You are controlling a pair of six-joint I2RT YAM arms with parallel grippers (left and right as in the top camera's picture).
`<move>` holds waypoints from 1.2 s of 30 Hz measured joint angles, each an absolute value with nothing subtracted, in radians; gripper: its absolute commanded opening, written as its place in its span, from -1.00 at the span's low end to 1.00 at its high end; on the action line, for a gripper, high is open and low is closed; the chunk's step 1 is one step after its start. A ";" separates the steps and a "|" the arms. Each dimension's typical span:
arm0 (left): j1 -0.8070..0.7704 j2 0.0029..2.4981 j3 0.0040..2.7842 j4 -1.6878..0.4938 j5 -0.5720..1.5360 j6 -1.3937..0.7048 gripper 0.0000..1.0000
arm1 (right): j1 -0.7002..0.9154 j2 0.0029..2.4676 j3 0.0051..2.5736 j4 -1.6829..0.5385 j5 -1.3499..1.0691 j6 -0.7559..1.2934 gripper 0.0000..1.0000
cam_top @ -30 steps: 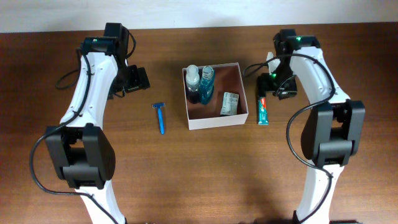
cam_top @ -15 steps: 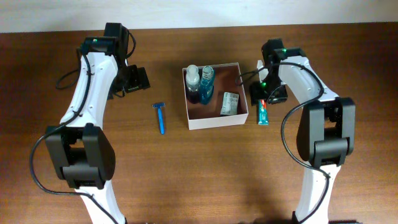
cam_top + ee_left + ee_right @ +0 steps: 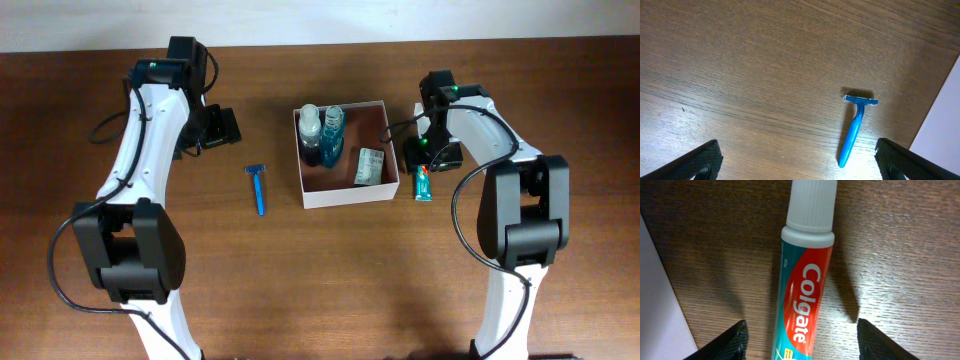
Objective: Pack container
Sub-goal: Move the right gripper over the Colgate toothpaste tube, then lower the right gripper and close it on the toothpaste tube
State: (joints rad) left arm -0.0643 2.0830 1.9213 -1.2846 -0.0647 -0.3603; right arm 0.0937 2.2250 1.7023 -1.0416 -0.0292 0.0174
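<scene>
overhead | container (image 3: 350,196): square, white-walled, brown inside | left tool (image 3: 800,157) released | right tool (image 3: 802,340) released

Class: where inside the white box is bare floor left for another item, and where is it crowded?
In the square white-walled container, floor is bare between the two blue-liquid bottles, the small green-and-white carton and the near wall. Crowded: the bottles' far corner.

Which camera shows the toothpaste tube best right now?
Right wrist: the toothpaste tube fills the frame, cap and label clear. Overhead shows only its lower end beside the container, the rest under the right gripper. Left wrist misses it.
</scene>
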 measured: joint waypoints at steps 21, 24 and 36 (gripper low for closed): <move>-0.064 2.083 1.921 -1.285 -0.065 -0.360 0.99 | 0.094 2.225 1.702 -1.039 -0.026 0.018 0.24; -0.064 2.083 1.921 -1.285 -0.065 -0.360 0.99 | 0.094 2.225 1.702 -1.038 -0.026 0.018 0.24; -0.064 2.083 1.921 -1.285 -0.065 -0.360 0.98 | 0.094 2.223 1.671 -0.997 -0.030 0.018 0.25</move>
